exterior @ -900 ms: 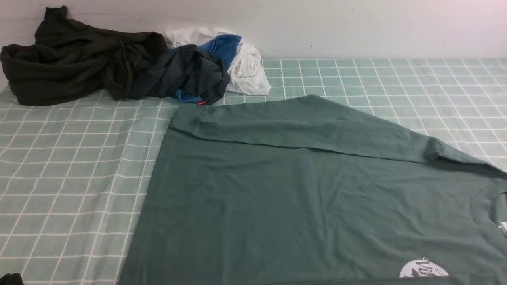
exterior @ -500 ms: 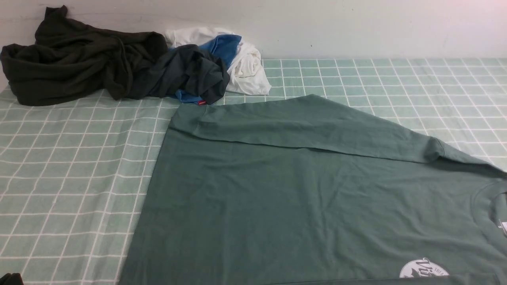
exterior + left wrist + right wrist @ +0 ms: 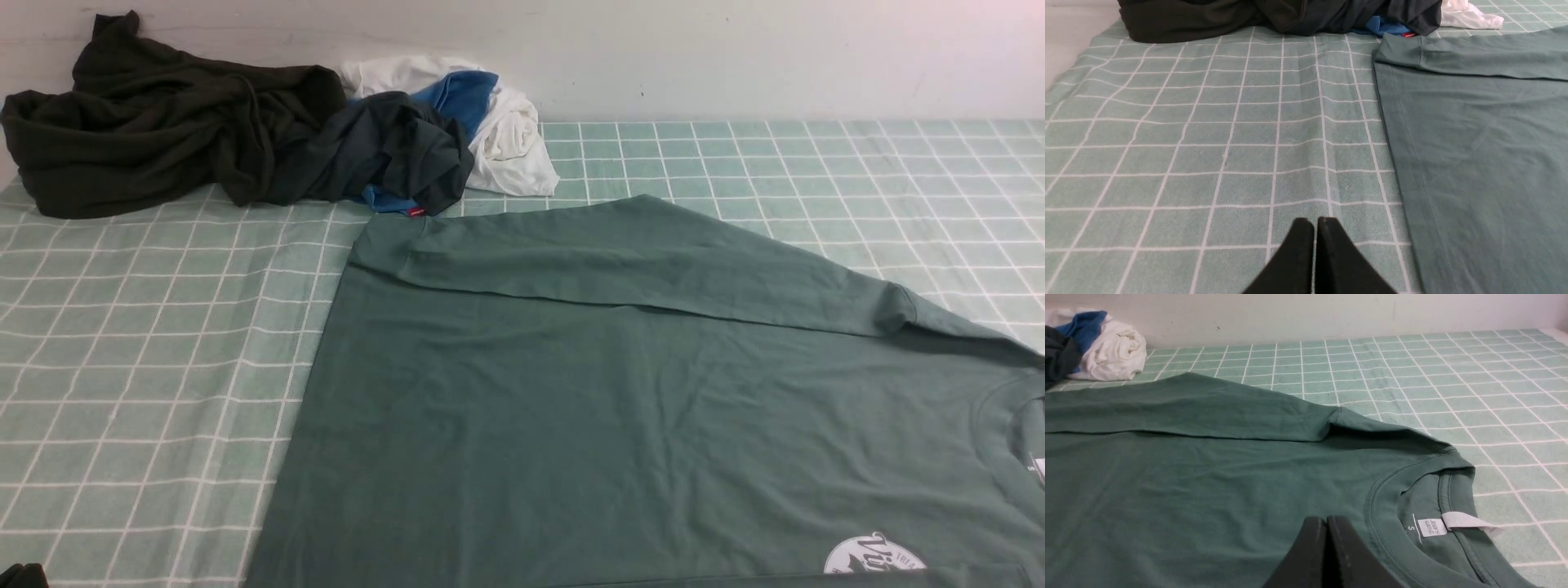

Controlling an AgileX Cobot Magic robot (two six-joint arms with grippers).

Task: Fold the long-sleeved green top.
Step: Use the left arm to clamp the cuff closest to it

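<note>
The green long-sleeved top [image 3: 620, 425] lies flat on the checked cloth, hem to the left, ribbed neck [image 3: 1008, 425] at the right edge, white round logo [image 3: 873, 557] at the bottom. Its far sleeve [image 3: 620, 257] is folded across the body, cuff at the far left corner. In the front view only a bit of my left gripper shows, at the bottom left corner. My left gripper [image 3: 1314, 222] is shut and empty over bare cloth beside the top's hem [image 3: 1400, 155]. My right gripper [image 3: 1326, 520] is shut and empty over the top's chest [image 3: 1208, 486], beside the neck [image 3: 1392, 498] with its white label [image 3: 1431, 526].
A pile of clothes lies along the back wall at the left: a very dark olive-black garment [image 3: 155, 131], a dark charcoal one with a red tag [image 3: 392, 155], blue and white ones [image 3: 498, 122]. The checked cloth [image 3: 139, 367] covers the table. A wall stands behind.
</note>
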